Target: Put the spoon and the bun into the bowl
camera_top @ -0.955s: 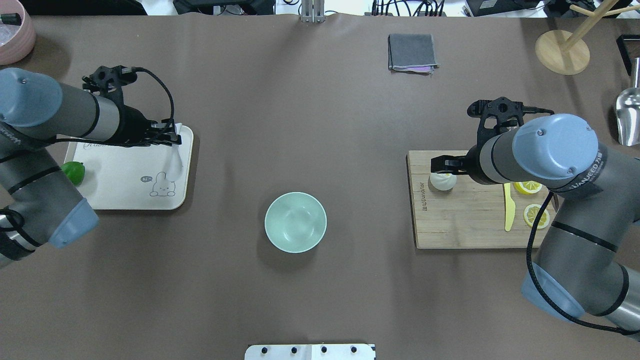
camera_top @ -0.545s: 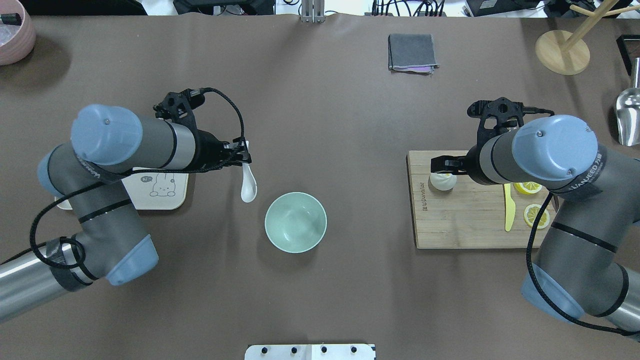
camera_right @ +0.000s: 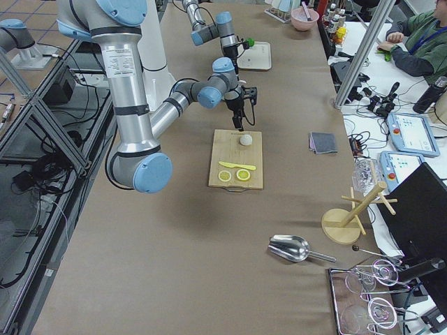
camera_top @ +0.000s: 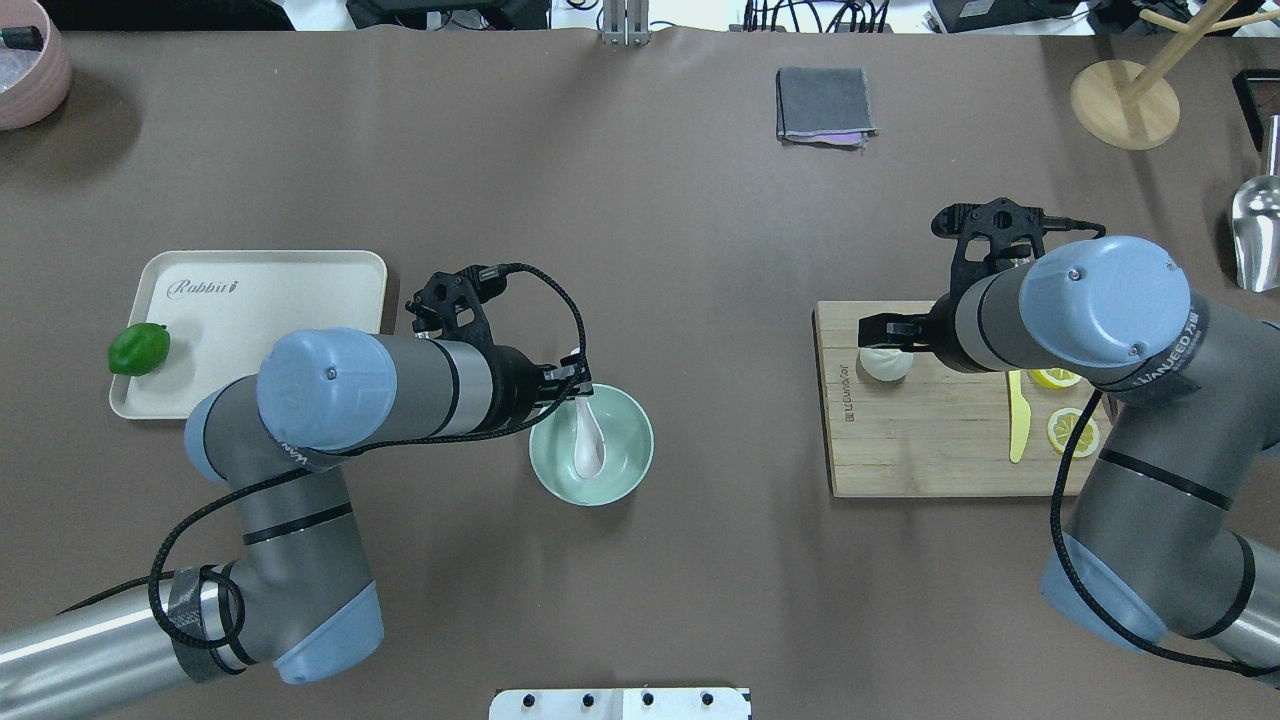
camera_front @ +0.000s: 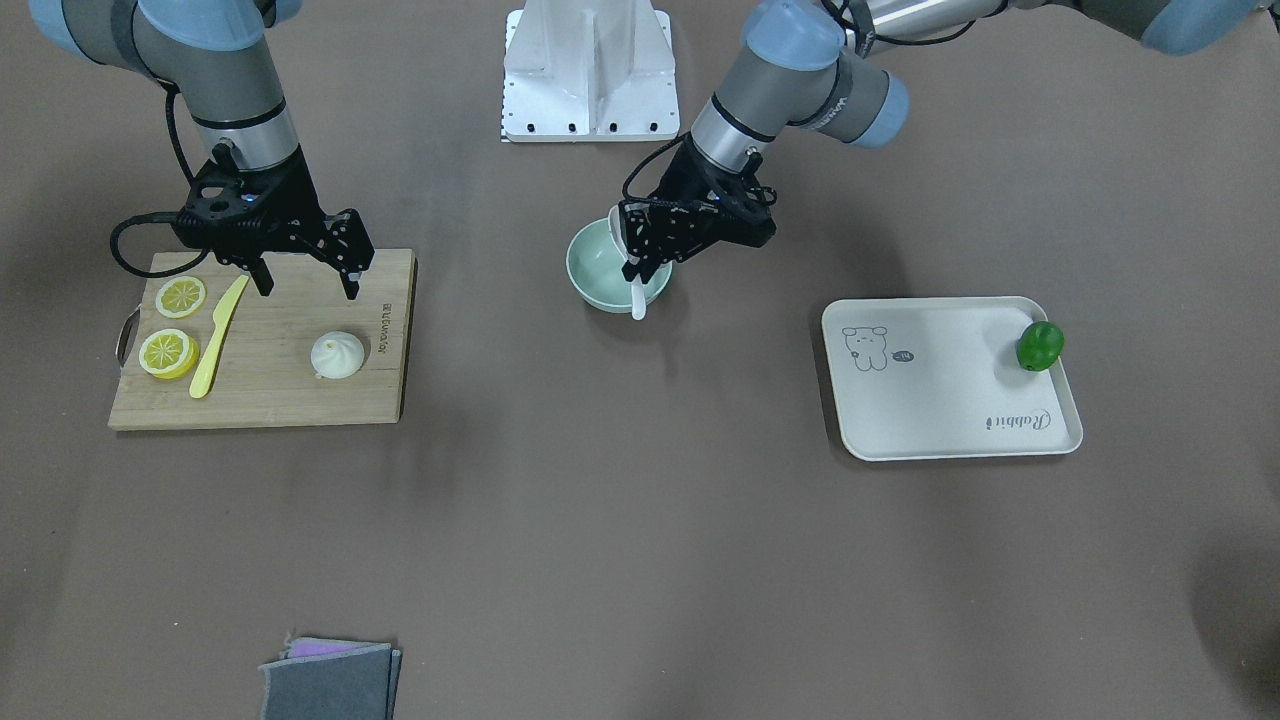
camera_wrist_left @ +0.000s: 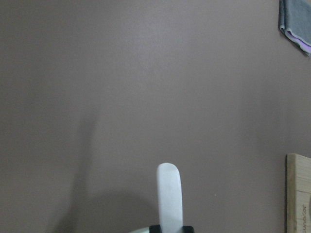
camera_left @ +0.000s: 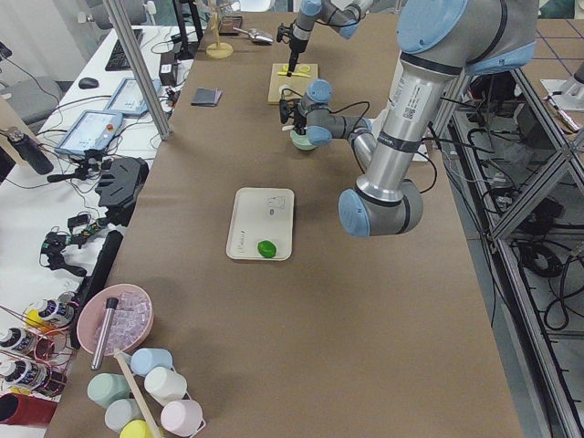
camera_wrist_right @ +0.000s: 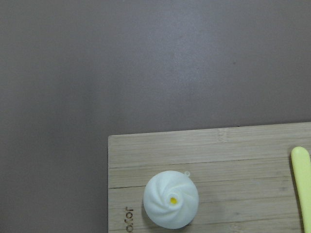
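Note:
My left gripper (camera_top: 572, 385) is shut on the handle of the white spoon (camera_top: 588, 447). It holds the spoon scoop-down over the mint-green bowl (camera_top: 545, 470) in the middle of the table. From the front, the spoon (camera_front: 637, 296) hangs from the gripper (camera_front: 640, 258) at the bowl's (camera_front: 590, 272) near rim. The left wrist view shows the spoon handle (camera_wrist_left: 169, 194). The white pleated bun (camera_top: 886, 365) sits on the wooden cutting board (camera_top: 920, 450). My right gripper (camera_front: 306, 288) is open and empty, above the bun (camera_front: 338, 355). The bun (camera_wrist_right: 171, 200) also shows in the right wrist view.
On the board lie a yellow plastic knife (camera_top: 1018, 415) and two lemon slices (camera_top: 1072, 430). A cream tray (camera_top: 300, 270) with a green lime (camera_top: 138, 348) sits at the left. A grey cloth (camera_top: 824, 104), a wooden stand (camera_top: 1124, 104) and a metal scoop (camera_top: 1258, 235) are at the far side.
My left arm has carried the spoon from the cream tray rightwards to over the bowl. My right arm has barely moved and stays above the bun.

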`<state>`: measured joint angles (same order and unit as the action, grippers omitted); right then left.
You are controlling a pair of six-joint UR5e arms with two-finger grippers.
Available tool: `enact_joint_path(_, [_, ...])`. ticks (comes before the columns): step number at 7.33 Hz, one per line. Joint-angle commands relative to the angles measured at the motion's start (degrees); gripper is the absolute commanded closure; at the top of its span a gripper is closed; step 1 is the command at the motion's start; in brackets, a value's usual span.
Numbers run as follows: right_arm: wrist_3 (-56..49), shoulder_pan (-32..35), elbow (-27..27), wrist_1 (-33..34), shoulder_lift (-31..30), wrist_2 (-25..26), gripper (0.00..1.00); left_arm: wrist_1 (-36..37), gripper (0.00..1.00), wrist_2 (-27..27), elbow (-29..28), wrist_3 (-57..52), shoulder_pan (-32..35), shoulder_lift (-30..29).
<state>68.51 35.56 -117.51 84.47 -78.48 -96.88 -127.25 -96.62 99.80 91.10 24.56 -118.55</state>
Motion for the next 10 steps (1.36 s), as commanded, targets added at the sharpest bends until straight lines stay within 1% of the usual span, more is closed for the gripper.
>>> enact_joint_path(1, [0.0, -0.1, 0.0, 0.0, 0.0, 0.1, 0.02, 0.0, 0.74, 0.7, 0.6, -0.4, -1.1, 0.1])
enact_joint_path(2, [0.0, -0.1, -0.1, 0.0, 0.0, 0.2, 0.02, -0.1, 0.58, 0.6, 0.6, -0.4, -1.1, 0.1])
enact_joint_path(3, [0.0, -0.1, 0.0, 0.0, 0.0, 0.2, 0.02, -0.1, 0.46, 0.6, 0.6, -0.5, -1.1, 0.3])
enact_joint_path(4, [0.0, -0.2, 0.0, 0.0, 0.0, 0.2, 0.02, -0.1, 0.4, 0.6, 0.5, -0.6, -1.1, 0.3])
enact_joint_path(5, [0.0, -0.2, 0.0, 0.0, 0.0, 0.2, 0.02, -0.1, 0.37, 0.6, 0.5, -0.6, -1.1, 0.2])
enact_joint_path(6, [0.0, -0.3, 0.1, 0.1, 0.0, 0.2, 0.02, -0.1, 0.21, 0.3, 0.7, -0.6, -0.9, 0.2])
enact_joint_path(7, [-0.3, -0.4, 0.3, 0.0, -0.1, 0.2, 0.02, 0.1, 0.02, 0.2, 1.2, -1.5, 0.4, 1.1])
enact_joint_path(8, [-0.9, -0.5, 0.4, 0.0, 0.0, 0.0, 0.02, 0.3, 0.02, -2.7, 2.8, -8.4, 2.1, 4.3])
enact_joint_path(9, [-1.3, -0.8, 1.1, -0.4, 0.2, -0.1, 0.02, 3.9, 0.01, -8.3, 5.6, -14.0, 6.4, 8.5])
enact_joint_path(10, [-2.7, -0.8, 1.6, -0.6, 0.4, -0.2, 0.02, 8.3, 0.01, -14.8, 8.4, -18.7, 13.4, 11.7])
